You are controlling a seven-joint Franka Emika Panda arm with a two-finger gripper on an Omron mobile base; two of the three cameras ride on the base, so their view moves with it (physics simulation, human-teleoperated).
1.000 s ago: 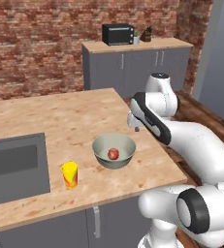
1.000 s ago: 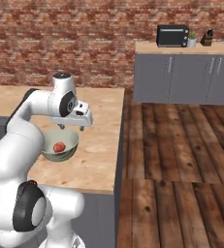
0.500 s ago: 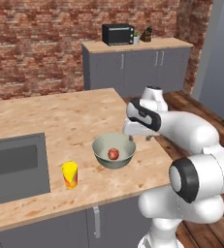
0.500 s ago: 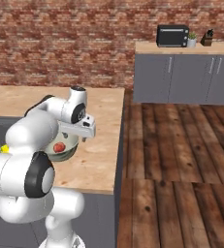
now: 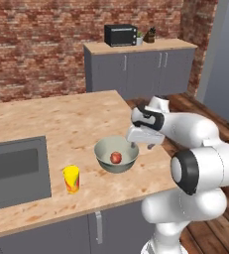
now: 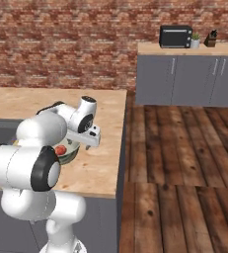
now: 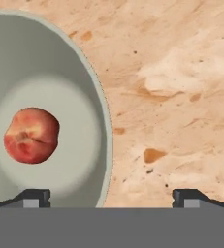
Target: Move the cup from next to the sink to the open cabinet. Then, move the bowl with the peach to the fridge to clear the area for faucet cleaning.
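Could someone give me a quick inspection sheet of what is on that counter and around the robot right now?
Surface: pale wood-grain counter with a dark sink sunk in at its left.
Job's things: yellow cup stands upright beside the sink; pale bowl sits near the counter's front edge with a peach inside.
Clutter: nothing seen.
Gripper: gripper open, straddling the bowl's rim, one fingertip over the bowl, the other over bare counter; holding nothing.
Cables: nothing seen.
Surroundings: brick wall, grey cabinets carrying a black microwave and a small plant, dark wood floor.
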